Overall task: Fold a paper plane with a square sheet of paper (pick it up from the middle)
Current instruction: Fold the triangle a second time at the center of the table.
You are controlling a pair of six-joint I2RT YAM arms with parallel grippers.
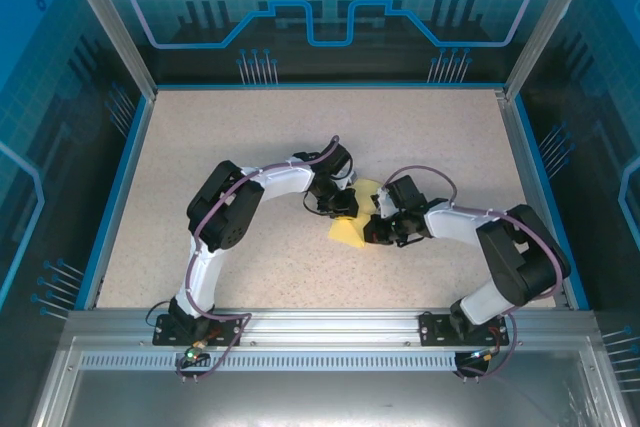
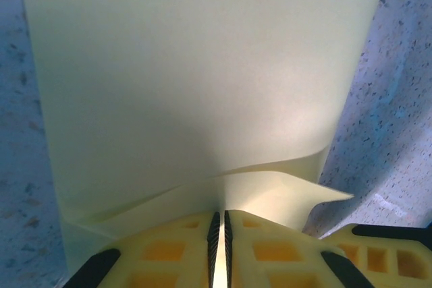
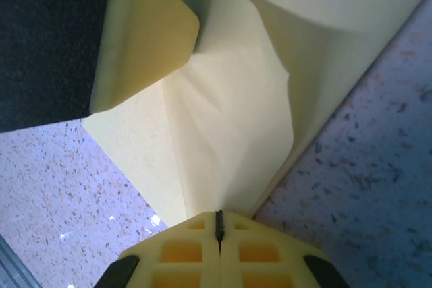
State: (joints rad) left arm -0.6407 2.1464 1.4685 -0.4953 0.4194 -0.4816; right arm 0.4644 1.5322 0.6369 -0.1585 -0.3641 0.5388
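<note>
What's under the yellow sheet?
Speckled table shows on either side of the sheet, which the left gripper pinches. Anything directly beneath it is covered.

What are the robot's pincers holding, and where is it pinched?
Only the left one holds the yellow paper sheet. The left pincer pinches one edge of it between its fingertips; the right pincer is shut and empty.
</note>
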